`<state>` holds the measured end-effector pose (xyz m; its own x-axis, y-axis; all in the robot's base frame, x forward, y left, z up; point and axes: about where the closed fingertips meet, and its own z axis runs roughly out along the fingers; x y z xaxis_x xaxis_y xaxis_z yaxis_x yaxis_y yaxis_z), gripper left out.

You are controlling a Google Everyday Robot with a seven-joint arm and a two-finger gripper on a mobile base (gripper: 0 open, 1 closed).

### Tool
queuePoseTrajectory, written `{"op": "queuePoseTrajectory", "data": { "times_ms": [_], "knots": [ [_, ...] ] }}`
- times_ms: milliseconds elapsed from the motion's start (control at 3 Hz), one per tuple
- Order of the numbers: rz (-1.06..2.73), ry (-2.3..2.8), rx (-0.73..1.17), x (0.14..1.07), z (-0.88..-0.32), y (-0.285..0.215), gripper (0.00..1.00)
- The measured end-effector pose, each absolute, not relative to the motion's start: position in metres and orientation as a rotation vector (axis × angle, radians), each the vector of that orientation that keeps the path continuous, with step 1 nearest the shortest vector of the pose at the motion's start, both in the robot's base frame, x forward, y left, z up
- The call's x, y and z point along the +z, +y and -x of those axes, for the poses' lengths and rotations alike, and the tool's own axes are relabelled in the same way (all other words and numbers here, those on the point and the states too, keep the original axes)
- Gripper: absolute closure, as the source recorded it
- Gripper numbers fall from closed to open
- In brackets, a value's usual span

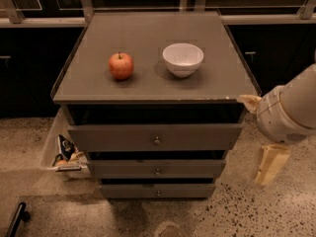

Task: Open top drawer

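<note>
The top drawer (123, 137) is the widest grey front of three under the cabinet top, with a small round metal knob (157, 141) at its centre. A dark gap shows above the front. Two narrower grey drawer fronts (157, 169) sit below it. My gripper (270, 164) is cream-coloured and hangs pointing down to the right of the cabinet, about level with the cabinet top and apart from it. My white arm (291, 112) is above it, beside the cabinet's right front corner. The gripper touches nothing.
A red apple (121, 65) and a white bowl (182, 59) stand on the grey cabinet top (148, 28). A white bin with rubbish (64, 154) stands on the floor left of the drawers. A black object (17, 218) lies at the bottom left. Dark cabinets line the back.
</note>
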<state>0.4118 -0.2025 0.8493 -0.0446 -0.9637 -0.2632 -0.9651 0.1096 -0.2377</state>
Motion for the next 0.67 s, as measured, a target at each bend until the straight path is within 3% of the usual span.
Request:
{"op": "queuePoseTrajectory", "data": {
  "times_ms": [667],
  "knots": [
    [2.006,1.780,0.022,0.806,-0.425,-0.181,0.00]
  ]
}}
